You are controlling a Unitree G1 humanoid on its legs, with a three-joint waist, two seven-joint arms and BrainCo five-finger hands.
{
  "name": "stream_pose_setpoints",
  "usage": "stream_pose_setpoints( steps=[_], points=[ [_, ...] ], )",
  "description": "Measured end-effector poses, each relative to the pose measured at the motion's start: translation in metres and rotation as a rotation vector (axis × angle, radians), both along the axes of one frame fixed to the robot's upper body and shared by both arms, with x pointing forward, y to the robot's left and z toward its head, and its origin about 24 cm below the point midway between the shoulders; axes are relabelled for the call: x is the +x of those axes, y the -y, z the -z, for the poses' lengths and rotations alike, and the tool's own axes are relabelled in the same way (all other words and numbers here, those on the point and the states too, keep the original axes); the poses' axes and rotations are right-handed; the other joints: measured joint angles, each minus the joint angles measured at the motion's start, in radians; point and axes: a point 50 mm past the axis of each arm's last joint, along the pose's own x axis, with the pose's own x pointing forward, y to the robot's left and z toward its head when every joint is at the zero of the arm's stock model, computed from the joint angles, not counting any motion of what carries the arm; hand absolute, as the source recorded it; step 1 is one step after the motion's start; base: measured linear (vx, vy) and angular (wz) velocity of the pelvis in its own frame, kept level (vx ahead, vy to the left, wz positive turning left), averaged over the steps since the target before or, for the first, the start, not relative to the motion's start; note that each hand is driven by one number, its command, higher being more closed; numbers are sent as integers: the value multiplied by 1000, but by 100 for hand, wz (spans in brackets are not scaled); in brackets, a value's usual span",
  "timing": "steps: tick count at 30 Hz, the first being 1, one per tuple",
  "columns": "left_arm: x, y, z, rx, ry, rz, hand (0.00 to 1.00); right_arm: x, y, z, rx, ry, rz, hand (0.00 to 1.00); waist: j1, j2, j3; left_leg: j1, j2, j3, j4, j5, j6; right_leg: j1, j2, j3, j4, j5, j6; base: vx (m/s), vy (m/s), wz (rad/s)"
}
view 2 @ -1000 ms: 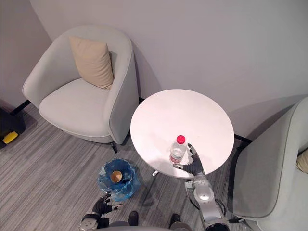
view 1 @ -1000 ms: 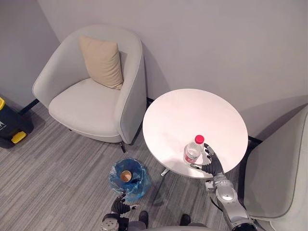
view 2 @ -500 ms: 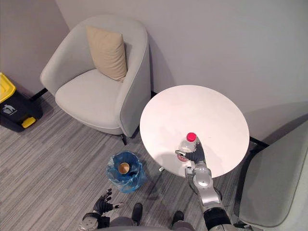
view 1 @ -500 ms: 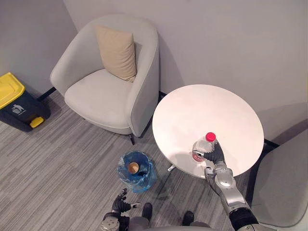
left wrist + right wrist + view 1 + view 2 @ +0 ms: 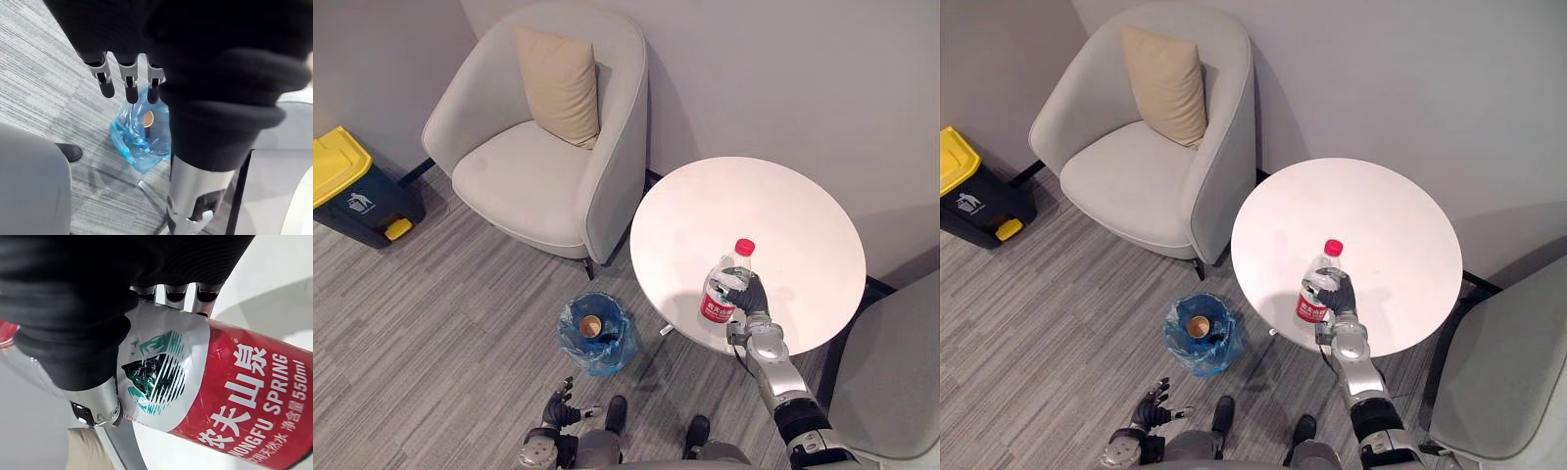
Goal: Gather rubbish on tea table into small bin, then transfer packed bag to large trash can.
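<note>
A clear water bottle (image 5: pixel 722 286) with a red cap and a red and white label leans at the near edge of the round white tea table (image 5: pixel 773 201). My right hand (image 5: pixel 750 297) is shut on it, fingers (image 5: pixel 176 294) wrapped across the label (image 5: pixel 220 382). On the floor left of the table stands the small bin (image 5: pixel 597 335), lined with a blue bag, a paper cup inside. My left hand (image 5: pixel 558 411) hangs open low near the floor, its straight fingers (image 5: pixel 129 89) showing above the bin (image 5: pixel 139 139).
A dark large trash can (image 5: pixel 352 186) with a yellow lid stands at the far left by the wall. A grey armchair (image 5: pixel 524 186) with a beige cushion sits behind the bin. Another grey chair (image 5: pixel 901 392) stands right of the table.
The camera has shifted. My right hand's fingers have curled round the bottle, which now leans instead of standing upright. My left hand has stayed open.
</note>
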Motion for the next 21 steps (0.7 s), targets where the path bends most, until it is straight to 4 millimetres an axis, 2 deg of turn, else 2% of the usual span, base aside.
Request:
stream_pose_setpoints(
  steps=[5,8,15,21],
  points=[
    [0,0,0,0,3,1,0,-8,-8,-34,-12,164,-52,100,0,0,0,10,2,13,-1,-1,-1,2,0,17,5,-3,-1,-8,3,-5],
    [0,0,0,0,1,2,0,-16,-16,-44,-32,217,-101,100,-3,-1,0,27,4,26,-1,-2,-3,4,-2,32,22,-12,1,-32,6,-14],
    [-1,1,1,-1,-8,1,0,-37,-22,-58,-69,297,-146,100,-6,-5,-6,48,20,57,-2,-5,-6,4,12,66,35,-15,1,-59,-8,-13],
    [-6,3,5,-4,-32,-5,0,-52,-27,-60,-72,313,-161,100,-10,-7,-35,52,32,67,-1,-6,-8,4,21,77,33,-11,-4,-16,-15,-6]
  ],
)
